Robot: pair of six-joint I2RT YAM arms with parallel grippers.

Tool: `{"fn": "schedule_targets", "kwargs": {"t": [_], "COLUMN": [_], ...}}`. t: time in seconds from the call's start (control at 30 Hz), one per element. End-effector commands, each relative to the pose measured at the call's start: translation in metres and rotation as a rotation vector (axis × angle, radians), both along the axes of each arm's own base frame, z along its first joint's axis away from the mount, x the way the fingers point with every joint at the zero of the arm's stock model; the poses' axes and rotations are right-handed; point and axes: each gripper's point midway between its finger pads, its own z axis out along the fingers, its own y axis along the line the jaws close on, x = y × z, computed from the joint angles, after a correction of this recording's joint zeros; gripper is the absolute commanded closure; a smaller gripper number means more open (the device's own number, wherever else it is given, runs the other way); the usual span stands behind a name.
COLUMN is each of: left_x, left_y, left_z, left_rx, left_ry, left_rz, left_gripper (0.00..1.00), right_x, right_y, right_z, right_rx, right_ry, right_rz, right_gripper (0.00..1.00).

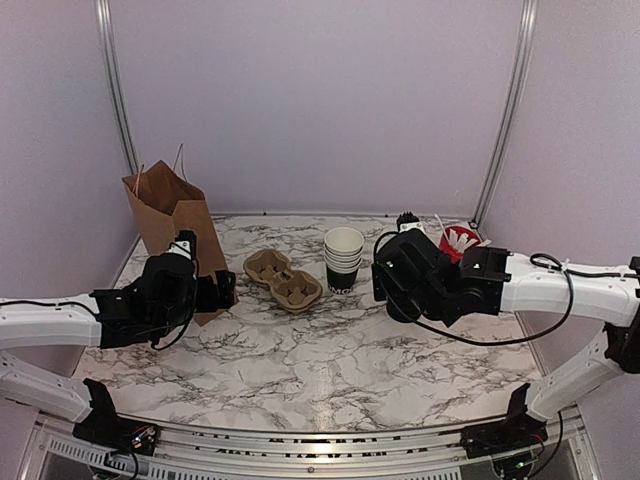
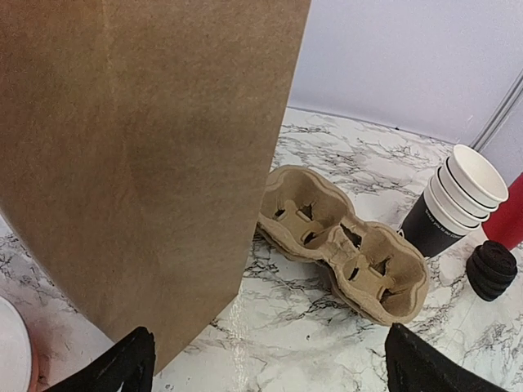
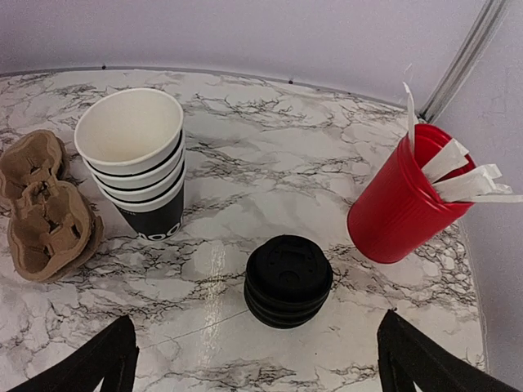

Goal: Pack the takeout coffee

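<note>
Beyond spread right jaws, off to left: cup stack (image 3: 135, 167), untouched.

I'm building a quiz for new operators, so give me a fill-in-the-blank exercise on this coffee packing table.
1. The nested cups wear no ___.
2. The holder of the stirrers is coloured ___.
3. The carrier lies between the cups and the ___.
4. The left end effector and right end effector are both ___.
Missing words: lids; red; bag; open.
</note>
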Motion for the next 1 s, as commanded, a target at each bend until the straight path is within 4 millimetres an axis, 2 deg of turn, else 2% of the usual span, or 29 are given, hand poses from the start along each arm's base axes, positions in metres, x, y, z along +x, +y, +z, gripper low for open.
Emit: {"fn": "schedule_targets", "kwargs": {"t": [0.0, 0.07, 0.13, 0.2, 0.27, 0.33, 0.47, 0.53, 0.67, 0.8, 0.97], "left_x": [0.003, 0.003, 0.002, 0.002, 0.001, 0.000, -0.002, -0.002, -0.001, 0.004, 0.011], "left_y": [0.003, 0.000, -0.002, -0.002, -0.002, -0.006, -0.010, -0.011, -0.015, -0.024, -0.036], "left_z": [0.001, 0.000, -0.001, -0.001, -0.001, 0.001, 0.005, 0.008, 0.014, 0.022, 0.030], "left_rx": [-0.015, -0.023, -0.016, -0.008, -0.013, -0.040, -0.082, -0.077, -0.059, -0.042, -0.041], "left_ry": [0.017, 0.027, 0.035, 0.031, 0.030, 0.016, -0.012, -0.015, 0.003, 0.009, 0.017], "left_rz": [0.047, 0.041, 0.028, 0.021, 0.012, -0.009, -0.038, -0.046, -0.062, -0.077, -0.094], "left_gripper": [0.01, 0.01, 0.01, 0.01, 0.01, 0.01, 0.01, 0.01, 0.01, 0.01, 0.01], "right_x": [0.001, 0.008, 0.023, 0.042, 0.057, 0.068, 0.085, 0.097, 0.117, 0.137, 0.153], "right_y": [0.006, 0.014, 0.010, 0.001, 0.000, 0.015, 0.048, 0.052, 0.049, 0.049, 0.059], "right_z": [0.023, 0.034, 0.039, 0.040, 0.045, 0.053, 0.051, 0.044, 0.022, 0.008, -0.010], "right_rx": [0.048, 0.130, 0.220, 0.235, 0.208, 0.206, 0.255, 0.249, 0.268, 0.282, 0.283], "right_ry": [-0.020, -0.024, 0.025, 0.066, 0.085, 0.105, 0.159, 0.193, 0.279, 0.320, 0.365], "right_rz": [0.013, 0.087, 0.119, 0.098, 0.072, 0.096, 0.166, 0.164, 0.154, 0.151, 0.156], "right_gripper": [0.00, 0.03, 0.09, 0.12, 0.13, 0.14, 0.24, 0.27, 0.32, 0.42, 0.50]}}
